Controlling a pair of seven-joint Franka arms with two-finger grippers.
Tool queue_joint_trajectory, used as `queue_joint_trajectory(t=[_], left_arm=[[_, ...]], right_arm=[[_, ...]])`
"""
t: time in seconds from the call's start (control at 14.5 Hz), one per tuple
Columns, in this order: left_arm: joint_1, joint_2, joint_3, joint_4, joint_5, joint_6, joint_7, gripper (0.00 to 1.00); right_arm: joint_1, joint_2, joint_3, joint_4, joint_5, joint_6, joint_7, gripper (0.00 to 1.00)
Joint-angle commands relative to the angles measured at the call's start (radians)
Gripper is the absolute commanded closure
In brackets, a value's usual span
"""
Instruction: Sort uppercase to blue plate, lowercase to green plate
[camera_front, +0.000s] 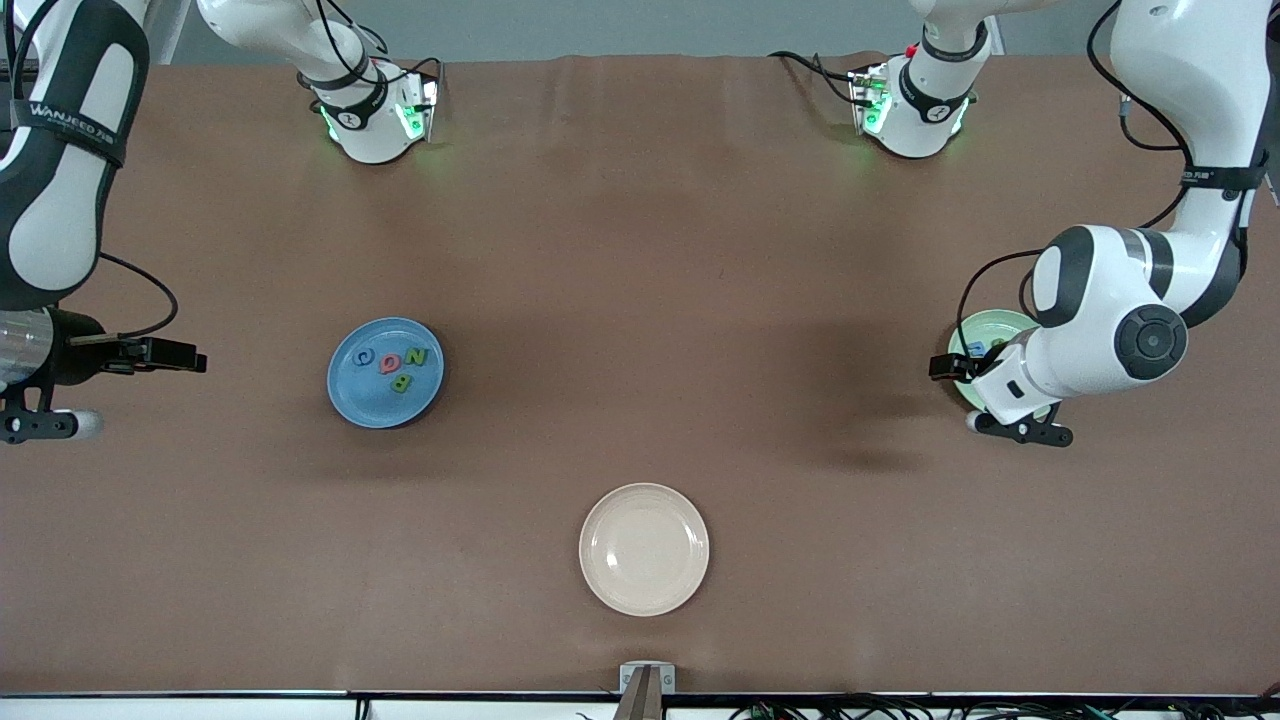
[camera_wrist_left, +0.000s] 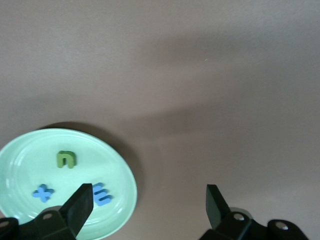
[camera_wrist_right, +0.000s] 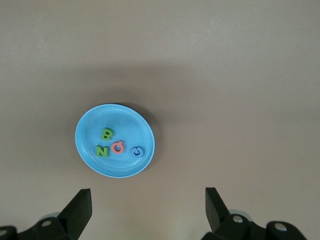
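Your four small uppercase letter pieces (camera_wrist_right: 117, 146) already lie in the glossy round blue plate (camera_front: 350, 395). Three lowercase pieces (camera_wrist_left: 66, 159) show in the pale green plate (camera_wrist_left: 20, 150); the fourth you can't see. Left gripper (camera_wrist_left: 149, 205) hangs spread beside that plate; right gripper (camera_wrist_right: 148, 205), spread, waits at its table end.

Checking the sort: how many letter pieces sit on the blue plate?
4, all on the blue plate: blue G, red Q, green N, green B. None seems hidden.
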Motion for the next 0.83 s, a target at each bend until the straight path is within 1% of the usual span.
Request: queue_joint_trajectory(t=[0.0, 0.14, 0.21, 0.48, 0.76], left_arm=[[-0.161, -0.042, 0.148, -0.017, -0.092, -0.012, 0.014, 0.01], [-0.239, -0.051, 0.228, -0.017, -0.143, -0.014, 0.014, 0.01], [-0.264, -0.060, 0.256, -0.017, -0.159, -0.012, 0.014, 0.01], [-0.261, -0.115, 0.264, -0.016, -0.162, -0.012, 0.005, 0.01], [-0.244, -0.217, 0.270, -0.008, -0.159, -0.018, -0.023, 0.01]], right_arm=[[-0.009, 0.004, 0.007, 0.035, -0.021, -0.010, 0.010, 0.00], [-0.021, 0.004, 0.007, 0.035, -0.026, -0.008, -0.002, 0.00], [-0.033, 0.003, 0.007, 0.036, -0.027, -0.014, -0.001, 0.00], [-0.024, 0.009, 0.016, 0.036, -0.026, -0.002, -0.004, 0.00], [-0.001, 0.009, 0.016, 0.032, -0.029, -0.005, -0.006, 0.00]])
